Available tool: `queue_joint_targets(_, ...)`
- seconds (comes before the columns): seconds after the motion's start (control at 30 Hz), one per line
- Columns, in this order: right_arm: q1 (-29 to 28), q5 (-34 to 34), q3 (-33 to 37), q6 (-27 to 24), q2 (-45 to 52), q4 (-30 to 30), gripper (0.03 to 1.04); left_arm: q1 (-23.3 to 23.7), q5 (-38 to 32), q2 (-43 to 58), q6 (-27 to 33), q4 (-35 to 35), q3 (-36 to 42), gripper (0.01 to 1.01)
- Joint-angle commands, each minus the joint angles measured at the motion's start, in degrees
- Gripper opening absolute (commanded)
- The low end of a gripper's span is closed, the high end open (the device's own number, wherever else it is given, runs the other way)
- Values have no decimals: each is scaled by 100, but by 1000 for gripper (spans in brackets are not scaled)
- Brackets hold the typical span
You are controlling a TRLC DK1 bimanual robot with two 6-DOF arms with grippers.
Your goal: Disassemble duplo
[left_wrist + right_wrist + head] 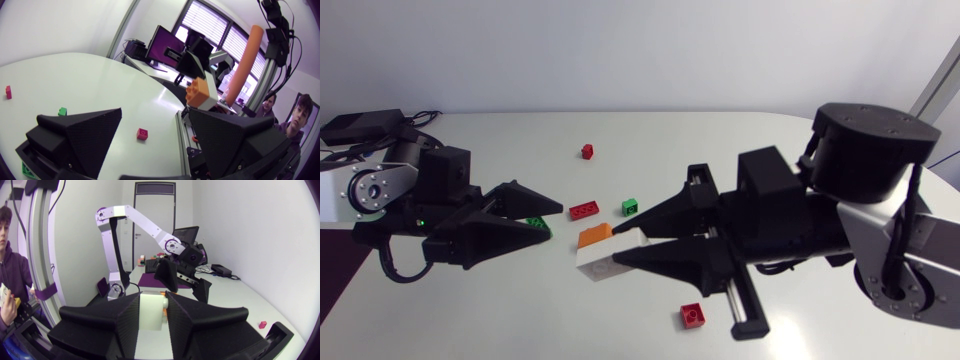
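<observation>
Over the white table (740, 150), my right gripper (617, 247) pinches the white brick (607, 266), with the orange brick (595, 237) joined to it. My left gripper (552, 221) stands spread, close beside. A red brick (584, 210) and a green brick (630, 208) lie loose nearby.

Matte black, no pattern, on the left gripper (554, 220) and the right gripper (616, 246). Silver-grey with black joints on the left arm (360, 190) and the right arm (880, 230). Plain white across the table (620, 130). Off-white for the white brick (600, 265), bright orange for the orange brick (594, 237). Red for the far red brick (588, 151), the flat red brick (584, 210) and the near red brick (693, 314). Green for the green brick (630, 208) and the second green brick (536, 222).
</observation>
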Motion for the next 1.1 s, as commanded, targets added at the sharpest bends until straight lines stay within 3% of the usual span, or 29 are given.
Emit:
queue_joint_targets(0.0, -290, -456, 231, 777, 260, 173, 275, -191, -177, -239, 393, 8, -260, 938)
queue_joint_targets(0.27, -598, -1185, 565, 1849, 849, 367, 284, -552, -995, -687, 401, 561, -585, 938)
queue_joint_targets(0.4, -633, -1273, 758, 2271, 1165, 367, 284, -552, -1267, -810, -38, 1124, -717, 938)
queue_joint_targets(0.47, -694, -1273, 890, 2570, 1341, 367, 284, -587, -1777, -819, -671, 1915, -849, 939)
queue_joint_targets(0.53, -747, -1256, 1004, 2789, 1517, 375, 284, -736, -2744, -863, -1699, 3295, -1174, 944)
queue_joint_targets(0.6, -791, -1256, 1118, 3000, 1719, 375, 282, -921, -3588, -907, -2297, 4429, -1517, 946)
queue_joint_targets(0.83, -1099, -1282, 1567, 3993, 2439, 375, 282, -1325, -4423, -1425, -2218, 4815, -1877, 946)
queue_joint_targets(1.07, -1195, -1335, 1646, 4125, 2642, 375, 282, -1765, -4634, -1891, -2086, 4886, -2158, 944)
